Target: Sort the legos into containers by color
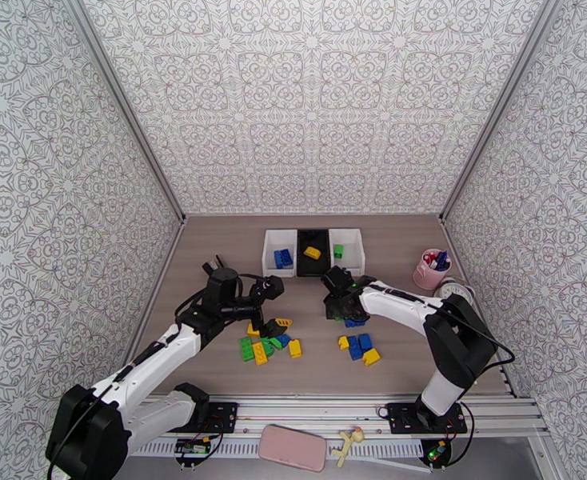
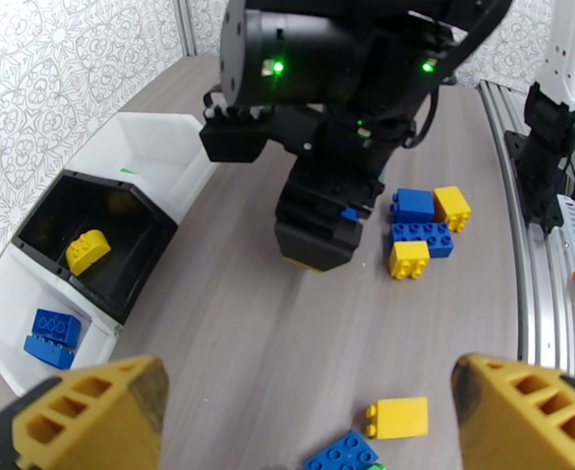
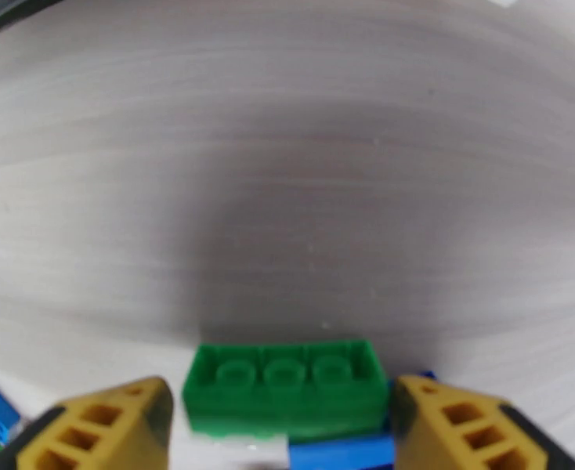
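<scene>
- Top external: containers (image 1: 349, 236) sit ctr frame at far side of table (image 1: 213, 250), a row of 3: white, black, white.
- In them: blue bricks (image 1: 282, 258) in left white bin, yellow brick (image 1: 313, 253) in black bin, green piece (image 1: 338, 251) in right white bin.
- Loose legos (image 1: 265, 344) lie in a mixed heap lower-left of ctr. A smaller blue/yellow group (image 1: 359, 346) lies to its right, apart from it.
- left gripper (image 1: 272, 308) is over upper edge of the heap and hides some bricks. right gripper (image 1: 343, 304) is just below the right white bin, blocking what lies under it.
- Off to the right: pink pen cup (image 1: 431, 270) w/ a round white roll (image 1: 456, 291) beside it.
- Bottom edge: pink flat case (image 1: 293, 447) and a small yellow figure (image 1: 348, 446).
- Left wrist: left gripper's yellow fingertips (image 2: 92, 409) are in both bottom corners, spread wide w/ nothing btwn them.
- Right gripper's black body is at ctr, low over the table, covering part of a blue brick.
- Containers at left edge; 4 blue/yellow bricks right of ctr; a lone yellow brick (image 2: 399, 417) near bottom.
- Right wrist: blurry. green brick (image 3: 283, 389) is at bottom ctr, studs up, btwn the spread fingertips (image 3: 99, 432).
- Slim gap each side, so not pinched. It rests on a blue one (image 3: 342, 450).
</scene>
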`<state>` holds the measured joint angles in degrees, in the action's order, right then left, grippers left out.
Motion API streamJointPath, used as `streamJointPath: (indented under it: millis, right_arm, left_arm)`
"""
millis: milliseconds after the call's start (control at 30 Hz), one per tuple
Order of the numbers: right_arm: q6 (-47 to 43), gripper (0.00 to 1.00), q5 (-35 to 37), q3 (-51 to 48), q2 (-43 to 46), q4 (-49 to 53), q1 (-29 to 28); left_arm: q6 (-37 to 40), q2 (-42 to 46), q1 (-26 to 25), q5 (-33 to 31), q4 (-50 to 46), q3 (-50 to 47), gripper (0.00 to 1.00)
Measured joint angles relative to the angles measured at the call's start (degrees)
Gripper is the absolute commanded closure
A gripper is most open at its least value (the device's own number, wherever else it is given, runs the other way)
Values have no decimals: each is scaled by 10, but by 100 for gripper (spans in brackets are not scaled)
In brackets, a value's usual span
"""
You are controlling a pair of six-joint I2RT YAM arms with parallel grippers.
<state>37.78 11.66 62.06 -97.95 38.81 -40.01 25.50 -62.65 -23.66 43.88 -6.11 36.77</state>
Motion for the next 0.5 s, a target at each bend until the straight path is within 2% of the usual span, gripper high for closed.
streamJointPath:
  millis: [233, 500]
  right_arm:
    - [-7, 11, 10, 1, -2, 1, 0]
    - [-15, 25, 5, 6, -28, 2, 0]
  left_arm:
    - [0, 0, 2, 0, 0, 0, 0]
    - [2, 0, 2, 0, 0, 0, 0]
